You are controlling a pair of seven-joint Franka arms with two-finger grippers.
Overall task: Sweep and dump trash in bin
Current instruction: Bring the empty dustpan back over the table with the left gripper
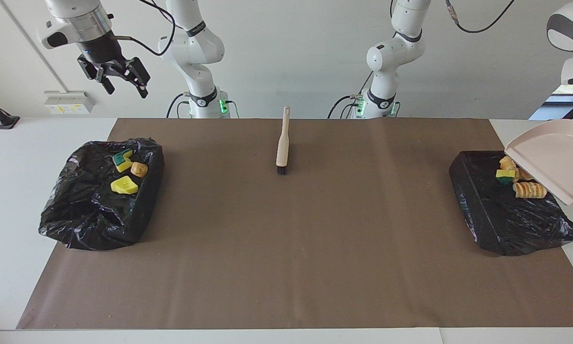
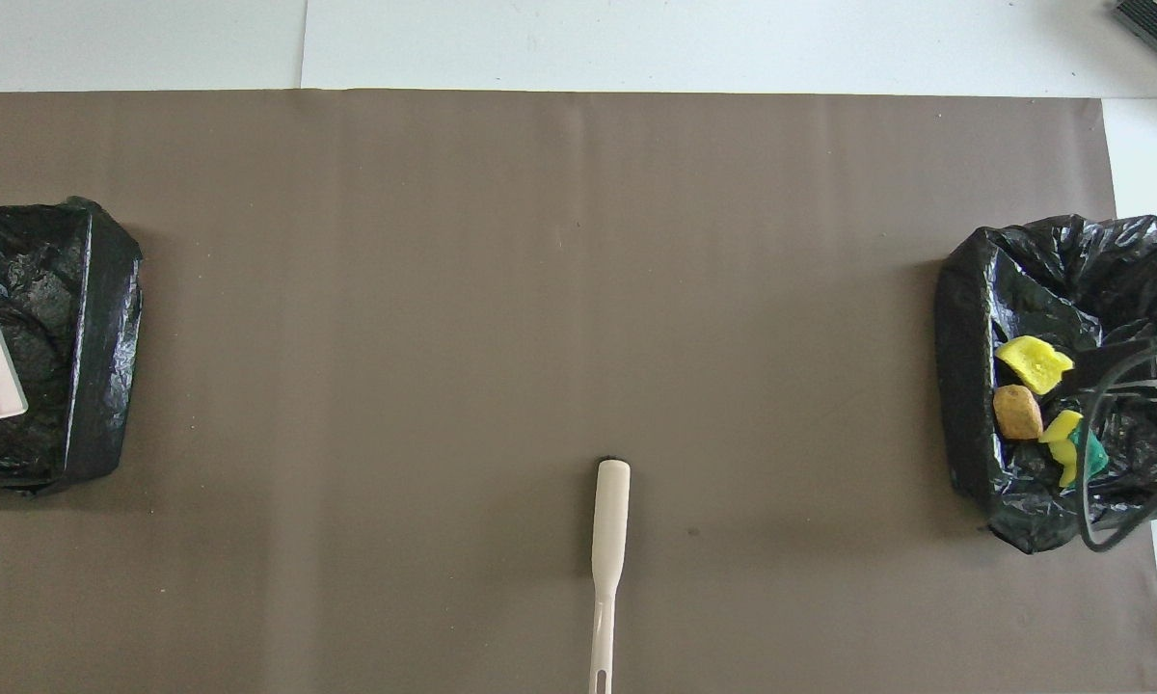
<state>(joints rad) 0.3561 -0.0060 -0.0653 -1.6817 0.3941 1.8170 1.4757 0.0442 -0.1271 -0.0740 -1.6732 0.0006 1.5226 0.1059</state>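
The trash lay split between two bins lined with crinkled black plastic. In the bin [image 1: 100, 196] at the right arm's end sat three pieces: a yellow sponge scrap with a green layer [image 1: 122, 159], a tan bread-like lump [image 1: 138, 169] and a plain yellow wedge [image 1: 124, 185]. In the bin [image 1: 506, 215] at the left arm's end lay ridged tan-orange lumps [image 1: 530, 190] and a small yellow-and-green scrap [image 1: 504, 176], clustered at the dustpan's lip.

The pale pink dustpan [image 1: 551, 160], smooth and flat, hung tilted over that bin, its lip low over the pieces. The left gripper holding it was out of view, closed on the dustpan.

The right gripper [image 1: 122, 82] hung high in the air above its end of the table, its black fingers spread open and empty.

A cream-handled brush [image 1: 282, 142] with dark bristles lay on the brown paper mat [image 1: 286, 248] near the robots, midway between the bins and well apart from both. The mat's broad middle was flat and smooth, white table [image 1: 19, 191] showing past its edges.
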